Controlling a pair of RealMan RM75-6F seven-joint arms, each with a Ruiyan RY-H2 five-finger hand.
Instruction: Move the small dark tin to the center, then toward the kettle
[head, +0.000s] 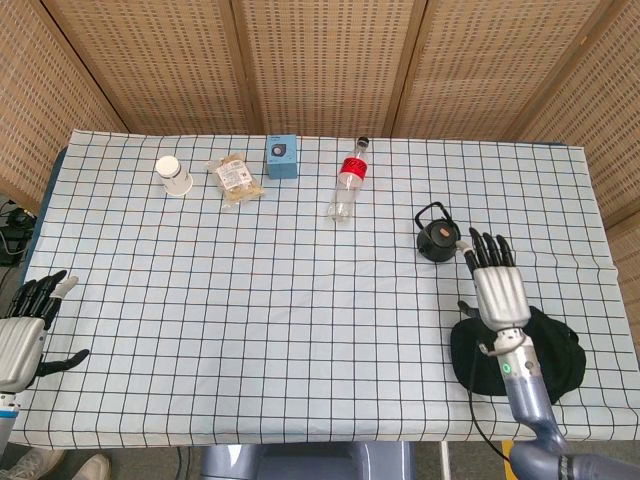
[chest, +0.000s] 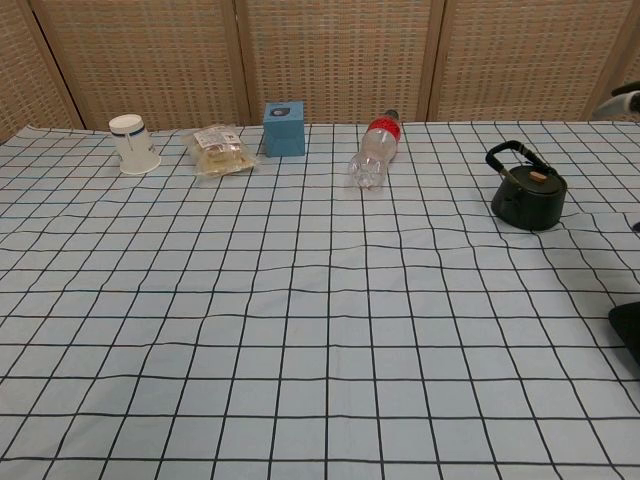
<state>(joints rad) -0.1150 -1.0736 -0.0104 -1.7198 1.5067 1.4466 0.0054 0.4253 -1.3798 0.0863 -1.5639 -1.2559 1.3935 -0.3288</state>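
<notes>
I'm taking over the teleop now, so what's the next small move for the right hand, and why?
Probably lower the right hand onto the dark object at the table's near right edge. The hand is open, holds nothing, and hovers between that object and the kettle. The kettle is dark too, and I can't confirm that object is the tin.

Cup (head: 174, 175), packet (head: 236, 179), box (head: 282, 157), bottle (head: 347, 182) along table's (head: 300, 340) far edge, kettle (head: 438, 236) nearer, right

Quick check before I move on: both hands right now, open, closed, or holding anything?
Left hand: open, fingers apart, holding nothing, at the table's near left edge.
Right hand: open, fingers spread, holding nothing, just beside the kettle.
</notes>
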